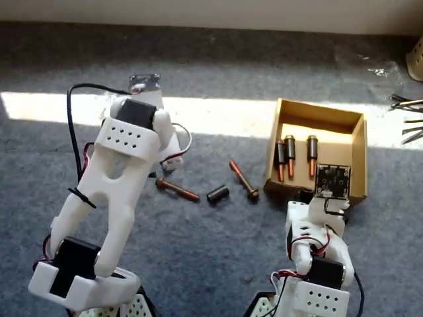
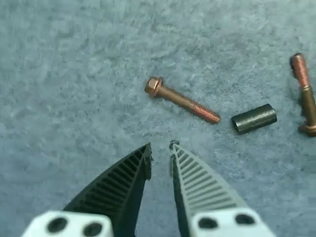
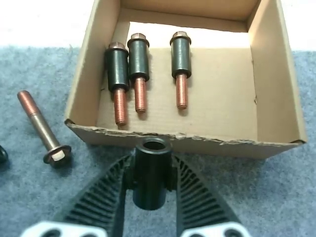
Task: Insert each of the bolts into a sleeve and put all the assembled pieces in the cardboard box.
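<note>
My right gripper (image 3: 151, 166) is shut on a black sleeve (image 3: 150, 173), held upright just in front of the cardboard box (image 3: 276, 74). Three bolts with sleeves on them (image 3: 138, 59) lie side by side in the box (image 1: 317, 109). My left gripper (image 2: 160, 148) is open a little, nothing between its fingers, and hangs over the carpet just short of a loose copper bolt (image 2: 180, 100). A loose black sleeve (image 2: 254, 118) lies beside that bolt's threaded end. A second loose bolt (image 2: 303, 94) lies farther along, near the box's front corner (image 3: 42, 126).
In the high view the bolt (image 1: 177, 189), sleeve (image 1: 217, 195) and second bolt (image 1: 243, 179) lie in a row on grey carpet between the left arm (image 1: 125, 165) and the box. Some tools (image 1: 410, 119) lie at the far right edge.
</note>
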Robot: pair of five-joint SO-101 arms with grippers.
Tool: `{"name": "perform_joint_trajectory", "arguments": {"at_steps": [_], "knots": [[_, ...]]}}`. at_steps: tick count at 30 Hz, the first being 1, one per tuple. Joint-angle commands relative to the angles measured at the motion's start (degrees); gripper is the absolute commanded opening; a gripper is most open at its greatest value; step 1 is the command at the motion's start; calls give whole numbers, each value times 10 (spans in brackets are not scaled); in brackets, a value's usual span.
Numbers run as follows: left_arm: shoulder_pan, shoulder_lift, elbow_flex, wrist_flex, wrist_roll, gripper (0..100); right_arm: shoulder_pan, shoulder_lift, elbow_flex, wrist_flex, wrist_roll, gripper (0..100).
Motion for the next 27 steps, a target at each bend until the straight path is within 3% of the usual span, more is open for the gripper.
{"name": "perform_joint_trajectory", "arguments": {"at_steps": [1, 7, 11, 13, 17, 21, 27], "knots": [[-8, -22, 18, -42, 120, 107, 2, -6, -7, -14, 0, 4], [-11, -22, 74, -68, 123, 106, 2, -6, -7, -14, 0, 4], [-14, -22, 129, -147, 170, 23, 2, -6, -7, -14, 0, 4], [-14, -22, 161, -201, 193, 30, 2, -6, -7, -14, 0, 4], [-13, -22, 218, -284, 211, 79, 2, -6, -7, -14, 0, 4], [-11, -22, 258, -343, 213, 190, 2, -6, -7, -14, 0, 4], [-10, -22, 277, -360, 265, 312, 2, -6, -7, -14, 0, 4]]}}
